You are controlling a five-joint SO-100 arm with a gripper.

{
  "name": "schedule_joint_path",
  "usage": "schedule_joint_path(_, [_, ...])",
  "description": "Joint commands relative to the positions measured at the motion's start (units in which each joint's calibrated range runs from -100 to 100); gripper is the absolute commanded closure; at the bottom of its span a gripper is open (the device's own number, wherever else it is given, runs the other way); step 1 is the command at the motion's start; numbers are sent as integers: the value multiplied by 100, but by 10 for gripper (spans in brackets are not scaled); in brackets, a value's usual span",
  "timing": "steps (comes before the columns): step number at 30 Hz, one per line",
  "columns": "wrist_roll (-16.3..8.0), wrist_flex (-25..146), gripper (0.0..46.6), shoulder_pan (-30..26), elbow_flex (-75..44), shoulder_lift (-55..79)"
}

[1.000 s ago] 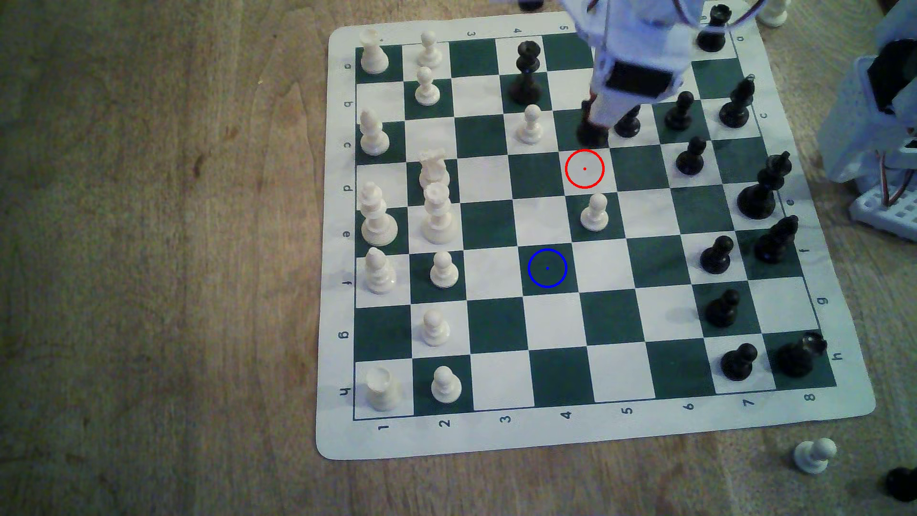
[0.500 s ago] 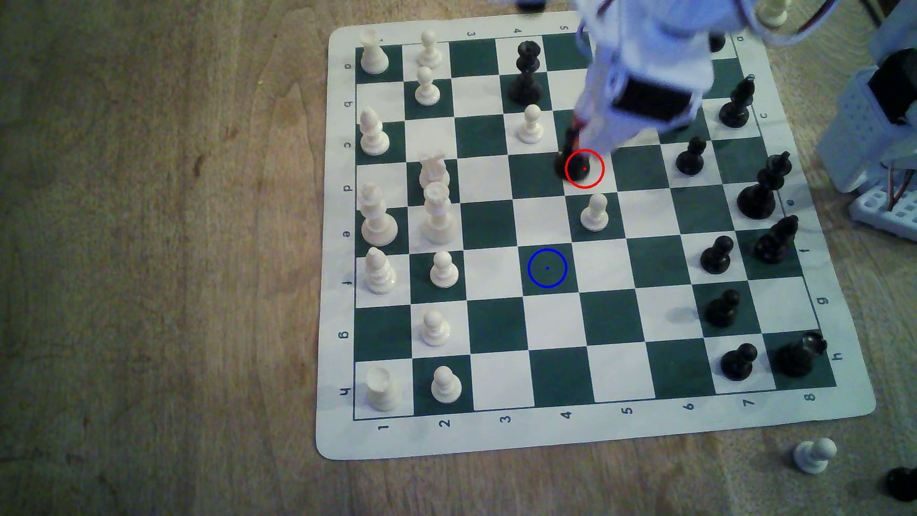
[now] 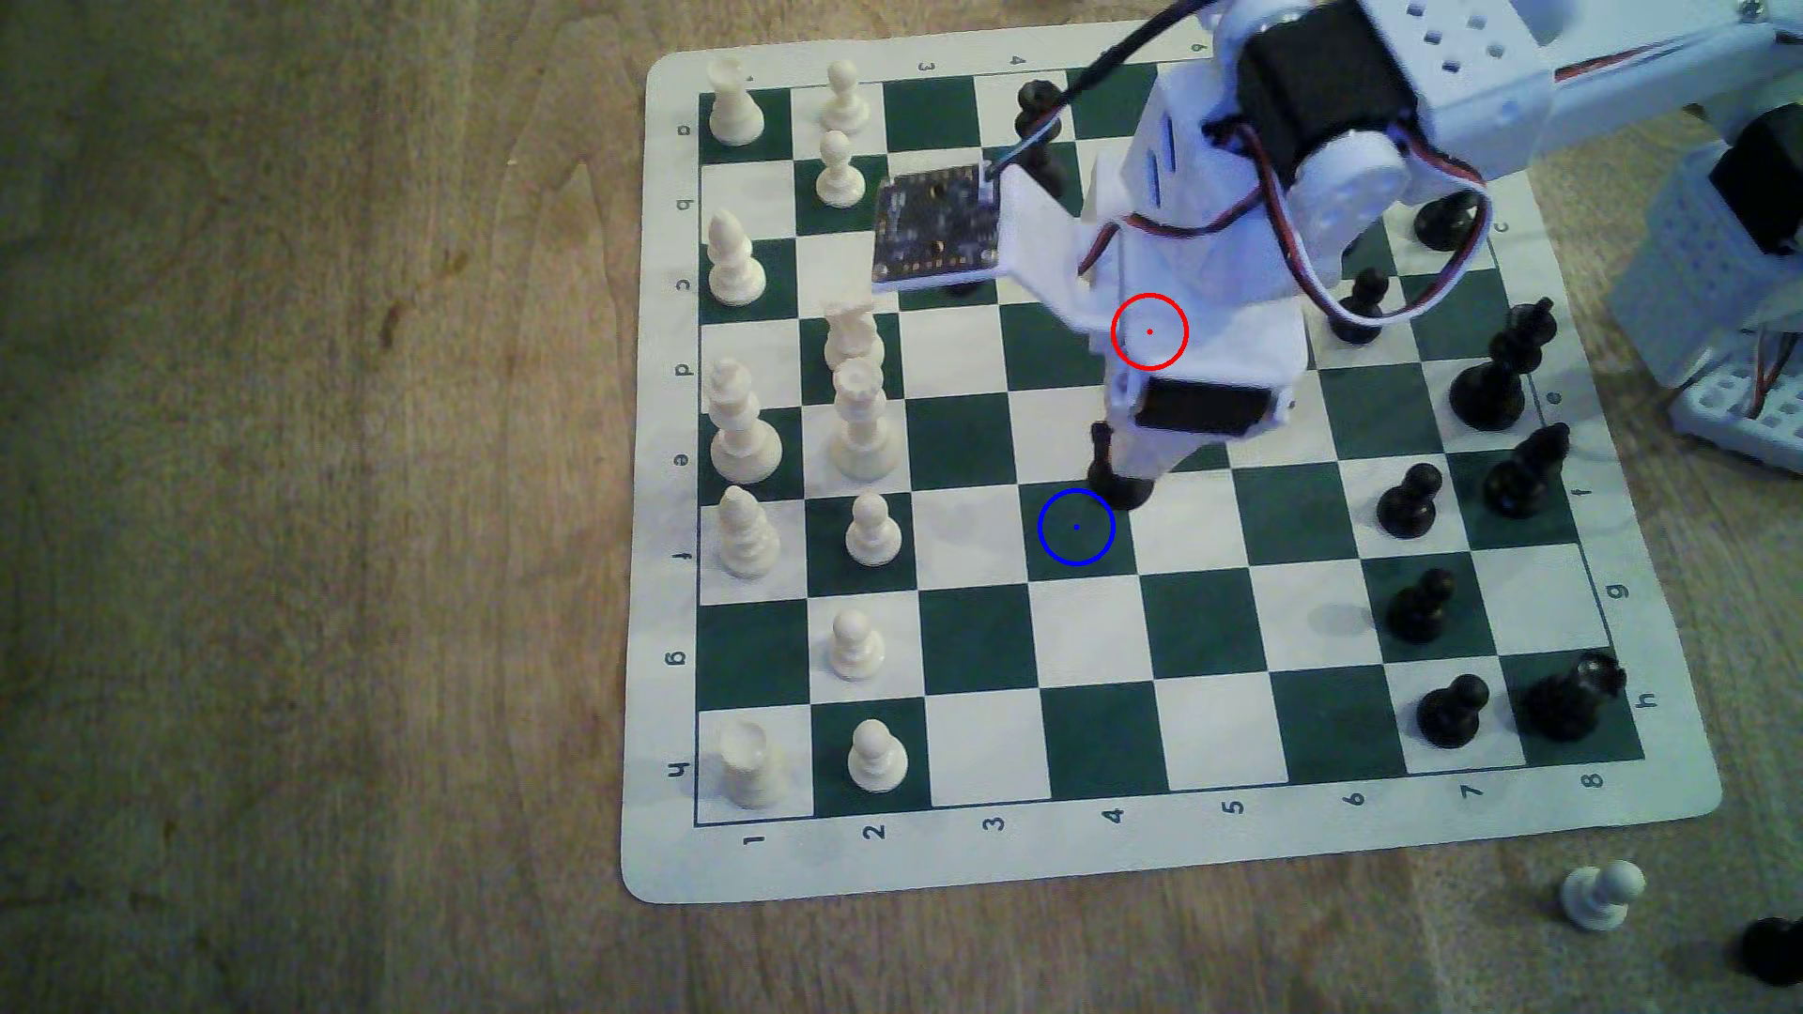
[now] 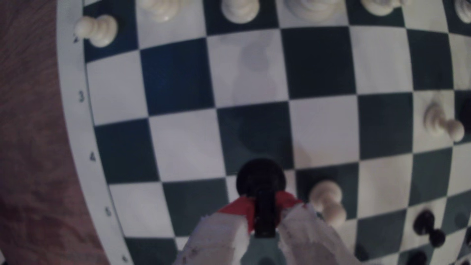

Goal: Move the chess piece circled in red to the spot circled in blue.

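The chess piece point(image 3: 1122, 492) is black with a wide round base. My gripper point(image 3: 1120, 466) is shut on it, at the far right corner of the spot point(image 3: 1076, 526), a dark green square with a blue ring. The piece overlaps the ring's upper right edge. In the wrist view the piece's round base point(image 4: 260, 175) shows in front of the red-tipped fingers point(image 4: 239, 209), and my gripper point(image 4: 265, 203) clamps its stem. Whether the base touches the board I cannot tell. The red ring point(image 3: 1149, 331) now lies over the arm's white body.
A white pawn point(image 4: 326, 198) stands close beside the held piece. White pieces point(image 3: 859, 419) fill the exterior view's left files, black pieces point(image 3: 1410, 502) the right. Squares near the front of the board point(image 3: 1102, 858) are bare. A white pawn point(image 3: 1600, 892) lies off the board.
The arm has carried the black piece from near the far middle of the board, across the red ring, down toward the blue-ringed square. The wrist camera board has swung into view.
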Motion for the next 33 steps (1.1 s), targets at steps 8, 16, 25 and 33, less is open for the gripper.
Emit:
schedule_joint_path(8, [-5,-212,464,-60,-847,394])
schedule_joint_path(16, [-15,-253,464,-67,-883,623])
schedule_joint_path(25, [-15,-318,464,-91,-1046,810])
schedule_joint_path(33, [-15,-351,459,-83,-1046,937])
